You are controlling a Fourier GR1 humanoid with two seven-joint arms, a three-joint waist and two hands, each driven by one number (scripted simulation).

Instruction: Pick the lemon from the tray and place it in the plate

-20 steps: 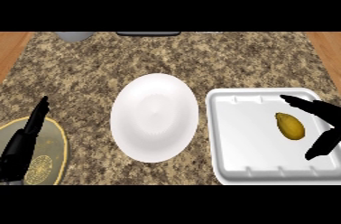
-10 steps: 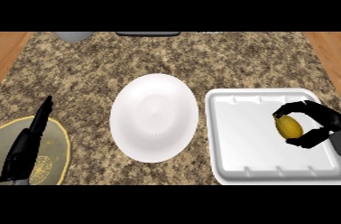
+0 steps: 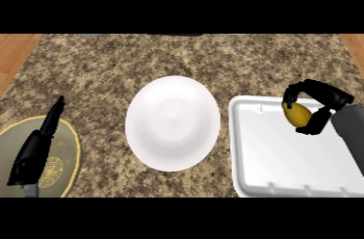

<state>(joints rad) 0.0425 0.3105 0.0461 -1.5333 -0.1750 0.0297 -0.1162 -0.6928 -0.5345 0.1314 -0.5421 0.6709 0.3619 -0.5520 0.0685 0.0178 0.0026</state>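
Observation:
A yellow lemon is held in my right hand, whose fingers and thumb curl round it, over the far part of the white tray at the right. The lemon looks lifted off the tray floor. A white plate lies at the middle of the counter, to the left of the tray, with nothing on it. My left hand rests open at the left edge, fingers straight and pointing away.
A round olive-coloured disc with a pattern lies under my left hand at the lower left. The counter is speckled granite, with wooden strips at both far sides. Dark and grey items show at the far edge.
My right hand went from open over the lemon to curled round it, then rose with it toward the tray's far rim. The view shifted slightly. The left hand stayed put.

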